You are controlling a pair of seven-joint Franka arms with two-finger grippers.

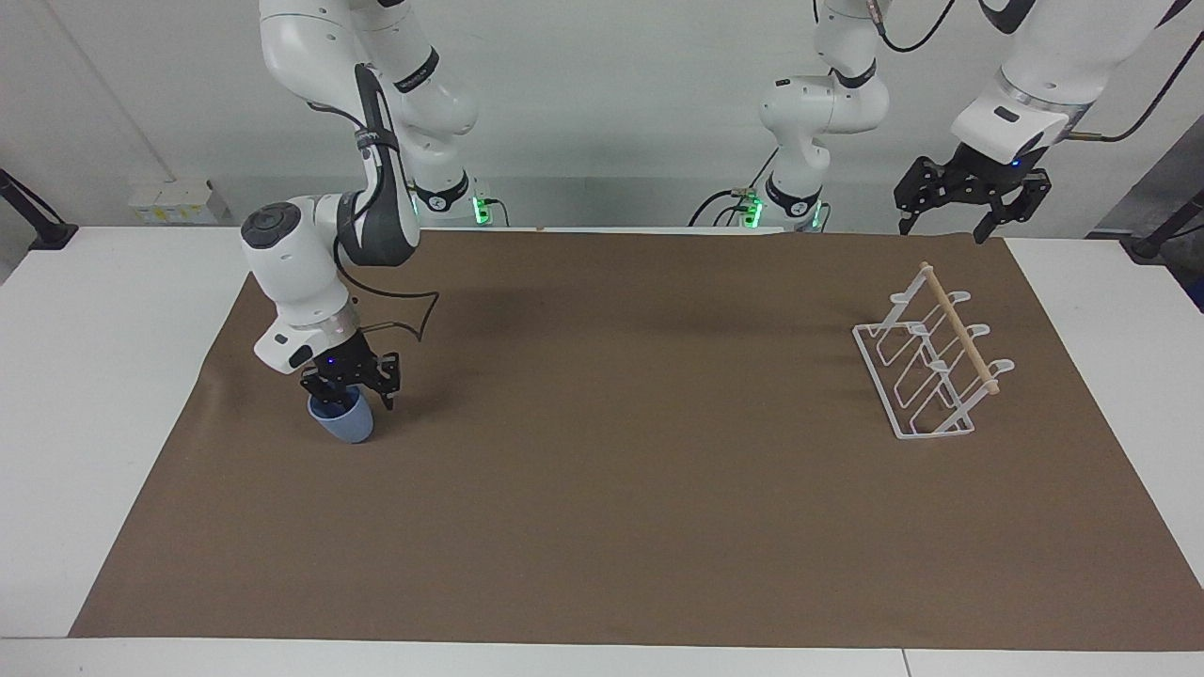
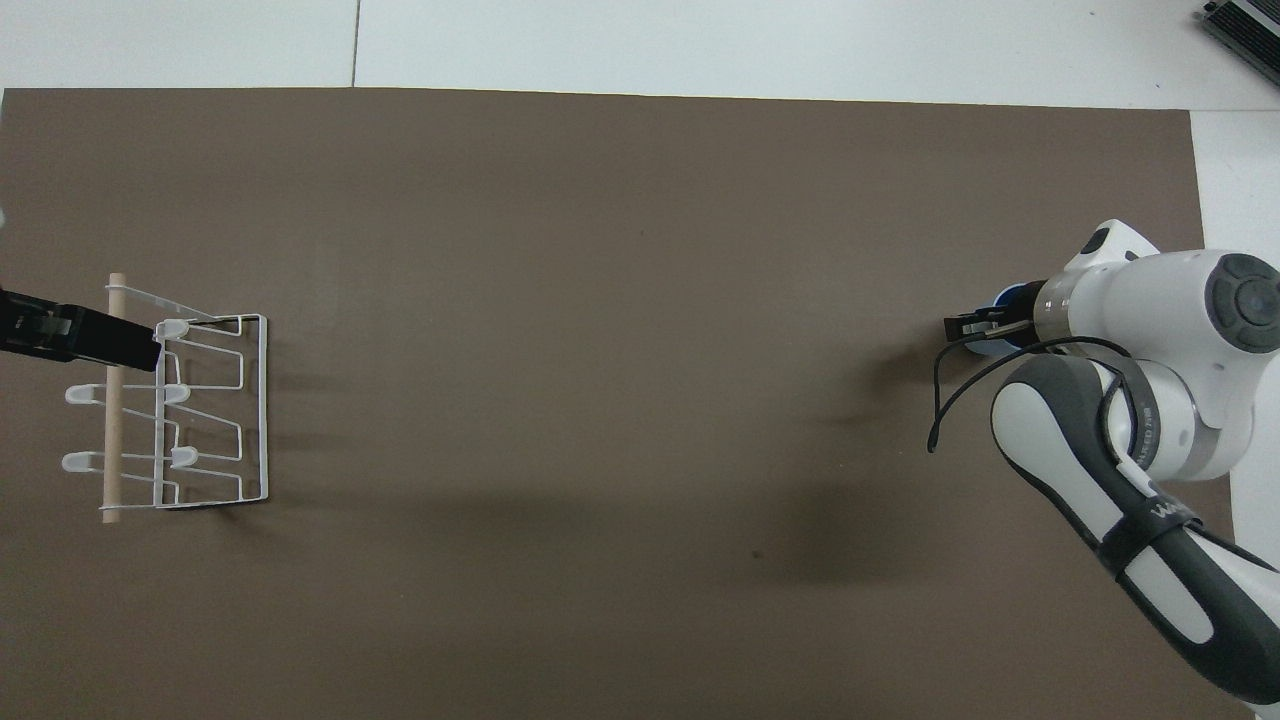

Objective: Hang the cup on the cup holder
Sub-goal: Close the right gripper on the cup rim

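The right gripper (image 1: 350,390) is working at the rim of the cup (image 1: 343,425), which is standing upright, mouth up, on the brown mat (image 1: 611,470) toward the right arm's end of the table (image 1: 94,376). The claw is sitting low on the lip of the cup. Whether it is already pinching the wall or only bracketing it cannot be told from either view, and the overhead camera is showing little more than a sliver of blue under the wrist.

The cup holder (image 1: 931,367), a white wire rack with a wooden dowel along its top, is standing well apart from the cup, toward the left arm's end of the mat. None of its prongs is carrying anything.

The left gripper (image 1: 943,230) is waiting with its claw spread wide and holding nothing, hanging in the air above the mat's edge by the rack.

The cup is looking like a light, stiff plastic piece with a smooth, tapered wall. That wall is likely to be slippery from the outside, so pinching the rim, one side inside and one outside, is probably the surest hold. It should need only modest force. The cup would then be turned mouth-down over a prong.
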